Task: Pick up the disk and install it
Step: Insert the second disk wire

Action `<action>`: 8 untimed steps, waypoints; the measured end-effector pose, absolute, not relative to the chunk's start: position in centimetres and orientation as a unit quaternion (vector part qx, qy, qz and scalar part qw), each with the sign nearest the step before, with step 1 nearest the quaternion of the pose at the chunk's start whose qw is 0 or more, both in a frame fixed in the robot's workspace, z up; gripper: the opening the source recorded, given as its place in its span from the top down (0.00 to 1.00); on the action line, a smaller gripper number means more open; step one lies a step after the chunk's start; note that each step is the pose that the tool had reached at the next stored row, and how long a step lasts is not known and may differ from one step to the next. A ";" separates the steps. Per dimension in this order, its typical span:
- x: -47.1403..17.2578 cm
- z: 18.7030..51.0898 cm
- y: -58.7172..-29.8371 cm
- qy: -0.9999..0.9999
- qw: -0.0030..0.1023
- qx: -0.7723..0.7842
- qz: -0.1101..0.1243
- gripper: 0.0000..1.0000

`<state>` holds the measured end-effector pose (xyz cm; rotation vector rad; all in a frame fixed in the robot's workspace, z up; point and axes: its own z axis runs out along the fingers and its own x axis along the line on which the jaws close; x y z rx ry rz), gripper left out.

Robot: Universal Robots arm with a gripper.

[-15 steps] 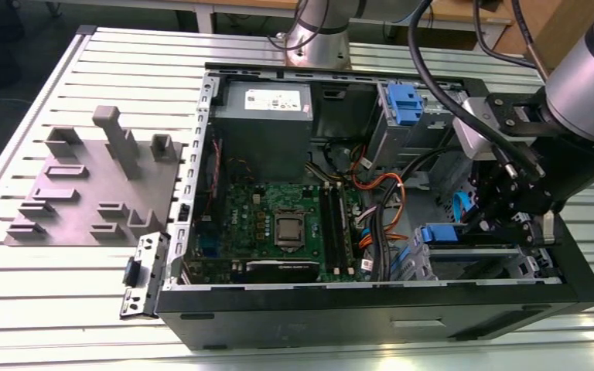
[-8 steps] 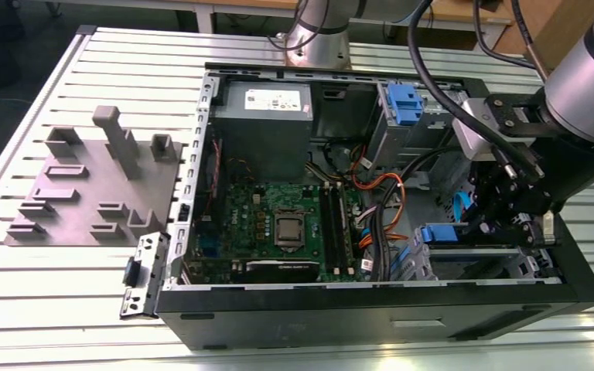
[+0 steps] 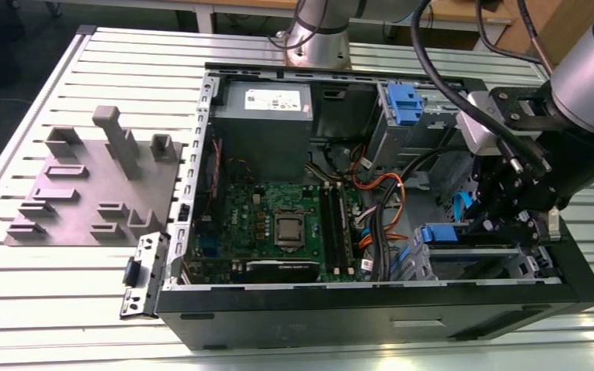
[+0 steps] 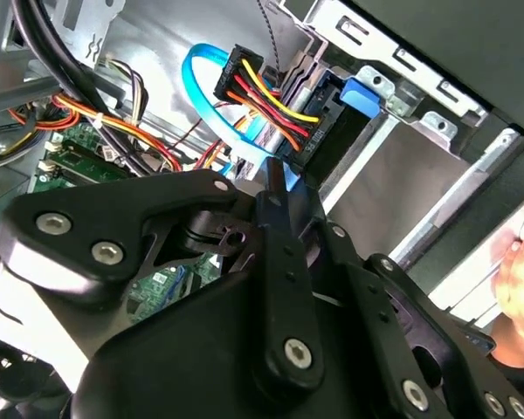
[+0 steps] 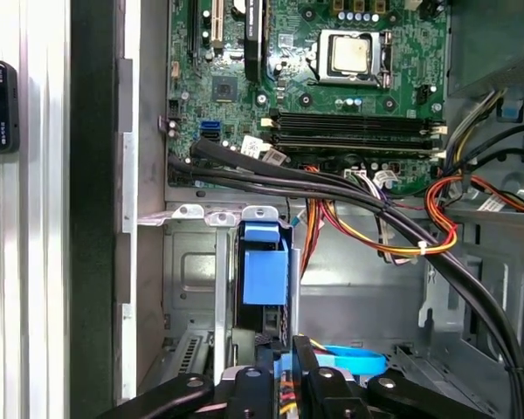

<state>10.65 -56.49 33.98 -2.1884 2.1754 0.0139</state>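
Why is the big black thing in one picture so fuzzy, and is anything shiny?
In the second wrist view the black gripper sits very close to the camera, so it looks soft, while the cables behind are sharper. In the first wrist view the processor glints. In the exterior view the ribbed table reflects the light.

The pincer (image 4: 279, 205) is matte black with silver screw heads. The disk (image 5: 264, 278) shows a bright blue plastic bracket over a dark body. The motherboard (image 3: 276, 224) is green, its processor (image 5: 349, 54) silver in a grey frame. The power wires (image 4: 266, 96) are red, yellow, orange and black; the data cable (image 4: 205, 96) is light blue. The power supply (image 3: 266, 116) is grey with a white sticker. The tabletop (image 3: 29, 139) is pale silver with ribbed stripes, and the fixture block (image 3: 90, 189) is dull grey.
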 end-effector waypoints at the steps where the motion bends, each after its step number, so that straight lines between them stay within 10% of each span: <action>1: 10.7 34.6 -56.5 0.705 0.028 -0.709 0.004 0.76; 8: 10.7 34.9 -56.5 0.705 0.028 -0.709 0.005 0.76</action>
